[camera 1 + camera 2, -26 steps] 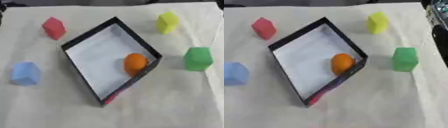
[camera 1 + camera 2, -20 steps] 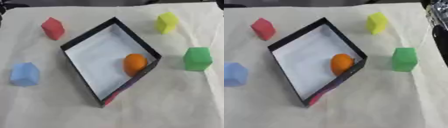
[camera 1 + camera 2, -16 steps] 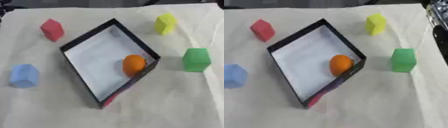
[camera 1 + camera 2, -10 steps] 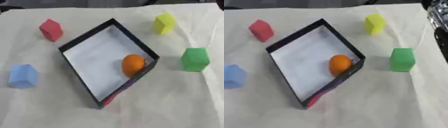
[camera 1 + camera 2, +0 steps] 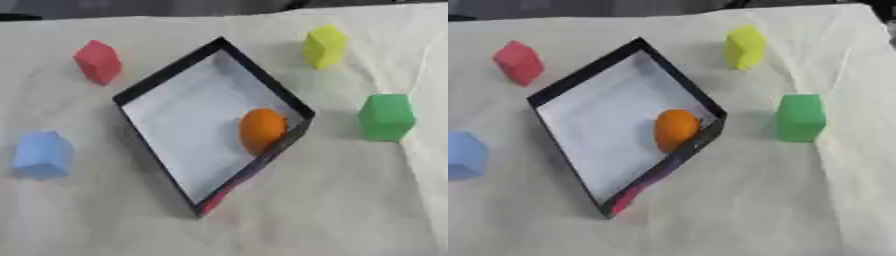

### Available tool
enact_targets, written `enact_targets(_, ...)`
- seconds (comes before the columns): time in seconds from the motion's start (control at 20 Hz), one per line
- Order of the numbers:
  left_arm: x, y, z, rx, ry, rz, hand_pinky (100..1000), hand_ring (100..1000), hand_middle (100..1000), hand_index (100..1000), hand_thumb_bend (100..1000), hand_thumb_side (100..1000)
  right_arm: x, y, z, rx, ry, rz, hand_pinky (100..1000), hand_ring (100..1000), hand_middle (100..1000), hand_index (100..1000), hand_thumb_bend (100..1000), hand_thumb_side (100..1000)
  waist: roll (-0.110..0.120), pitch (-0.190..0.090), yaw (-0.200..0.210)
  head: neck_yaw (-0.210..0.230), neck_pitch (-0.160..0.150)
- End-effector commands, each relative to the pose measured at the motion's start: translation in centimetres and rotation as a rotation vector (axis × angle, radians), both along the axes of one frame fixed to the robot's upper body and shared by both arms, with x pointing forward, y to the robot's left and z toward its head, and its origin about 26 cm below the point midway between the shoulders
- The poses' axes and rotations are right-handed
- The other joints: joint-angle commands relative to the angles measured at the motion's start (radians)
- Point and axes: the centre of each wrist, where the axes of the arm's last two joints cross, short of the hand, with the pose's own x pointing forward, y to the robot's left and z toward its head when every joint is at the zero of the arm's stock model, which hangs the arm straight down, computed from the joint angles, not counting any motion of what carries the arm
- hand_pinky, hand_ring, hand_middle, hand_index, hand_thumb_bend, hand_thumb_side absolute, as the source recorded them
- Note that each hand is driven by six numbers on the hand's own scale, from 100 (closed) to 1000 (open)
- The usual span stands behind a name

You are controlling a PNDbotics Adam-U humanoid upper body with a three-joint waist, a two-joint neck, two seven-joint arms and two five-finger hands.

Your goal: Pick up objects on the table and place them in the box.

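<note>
A black-walled box (image 5: 166, 75) with a white floor sits turned like a diamond in the middle of the cloth-covered table. An orange rounded object (image 5: 262, 130) lies inside it against the right wall. Around the box stand a red block (image 5: 98, 61) at the upper left, a blue block (image 5: 42, 154) at the left, a yellow block (image 5: 325, 46) at the upper right and a green block (image 5: 386, 117) at the right. Neither of my hands shows in either view.
A wrinkled cream cloth (image 5: 332, 200) covers the table, with folds along its right side. The table's far edge runs along the top of the views, dark beyond it.
The whole picture has drifted slightly, so the camera moved; the dark shape at the right edge of the right eye view has slipped almost out. The objects themselves lie as before.
</note>
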Motion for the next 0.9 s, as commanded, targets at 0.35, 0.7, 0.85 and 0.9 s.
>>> enact_targets(0.35,-2.8,0.4,0.6,0.021,-0.024,0.034,884,929,939,981,902,749,-8.7,2.5,2.4,-0.584,0.128,0.163,886,867,833,897,440,569,-0.001,0.015,-0.017,0.006,-0.034)
enact_targets(0.7,-3.2,0.5,0.6,0.046,-0.024,0.037,883,927,935,978,898,751,-9.3,1.7,1.9,-0.859,0.300,0.241,897,884,853,908,435,507,-0.006,0.010,-0.027,0.013,-0.035)
enact_targets(0.85,-3.3,0.5,0.4,0.053,-0.018,0.034,883,927,935,978,896,752,-9.3,1.5,1.8,-0.878,0.319,0.253,893,883,853,910,462,473,-0.007,0.009,-0.029,0.013,-0.036)
enact_targets(0.9,-3.3,0.5,0.4,0.052,-0.017,0.034,882,927,935,977,896,751,-9.3,1.4,1.8,-0.871,0.314,0.251,892,884,853,910,477,458,-0.007,0.010,-0.029,0.013,-0.036)
